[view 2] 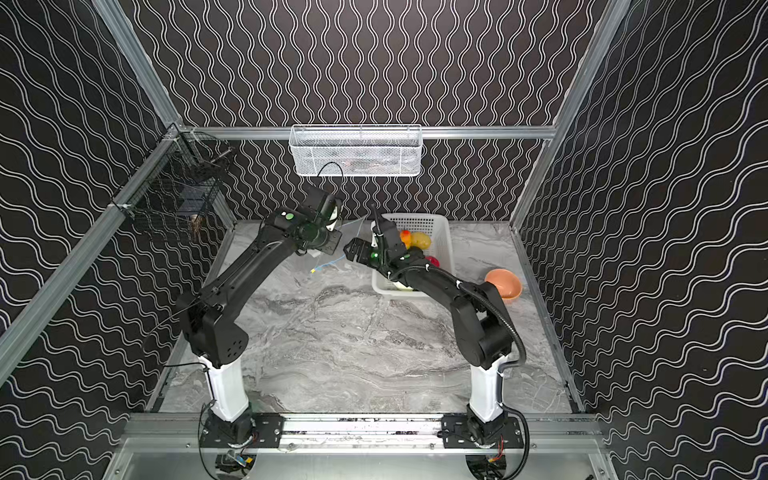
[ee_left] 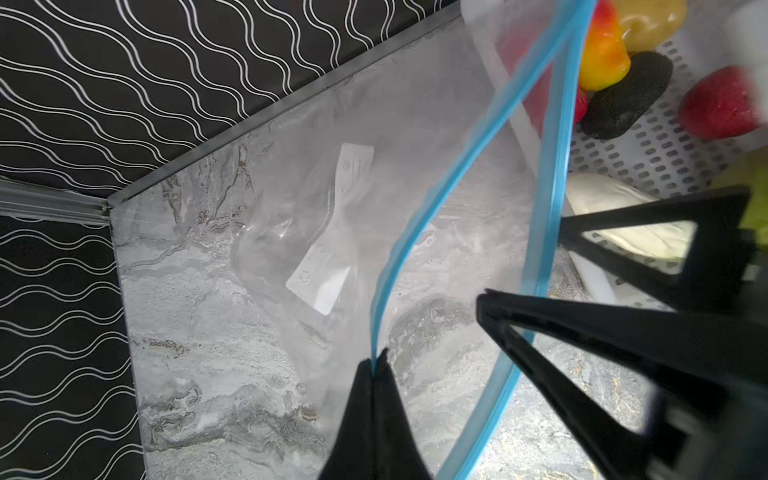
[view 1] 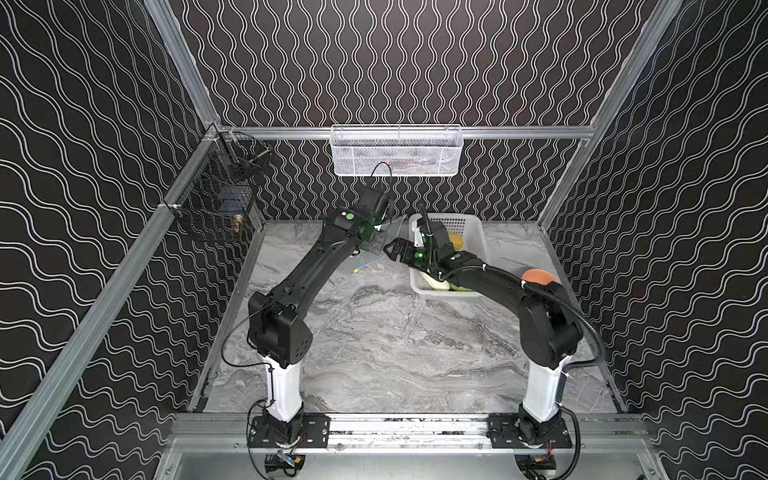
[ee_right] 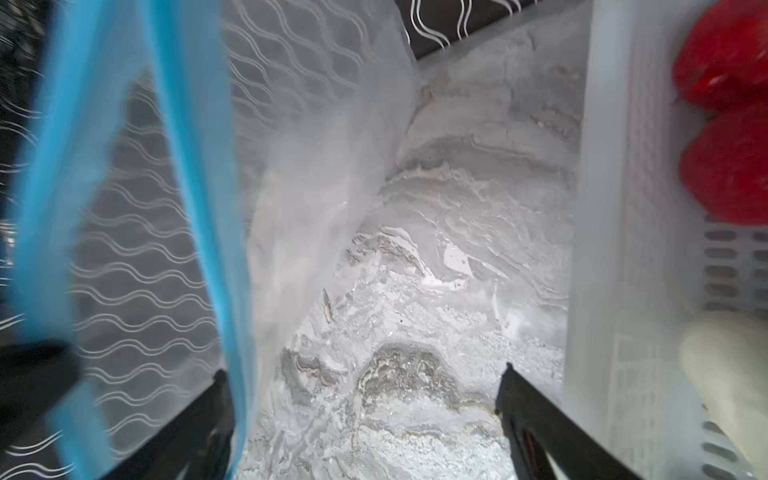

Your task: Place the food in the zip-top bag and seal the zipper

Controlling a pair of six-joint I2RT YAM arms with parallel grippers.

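Observation:
The clear zip-top bag (ee_left: 316,199) with a white label (ee_left: 332,232) hangs open over the marble table. My left gripper (ee_left: 377,365) is shut on one lip of its blue zipper (ee_left: 436,199). In both top views the yellow slider (view 1: 356,271) dangles low. My right gripper (ee_right: 363,372) is open, one finger beside the other blue lip (ee_right: 195,166), nothing between the jaws. The food lies in the white basket (ee_left: 665,153): yellow-orange fruit (ee_left: 602,54), dark oval (ee_left: 627,95), red piece (ee_left: 723,108), yellow potato (ee_left: 652,20), white long vegetable (ee_left: 623,224).
In both top views the white basket (view 2: 432,222) stands at the back right, just right of my right gripper (view 2: 349,249). An orange bowl (view 2: 503,282) sits by the right wall. A white mesh basket (view 1: 397,151) hangs on the back rail, a black wire one (view 1: 212,199) on the left.

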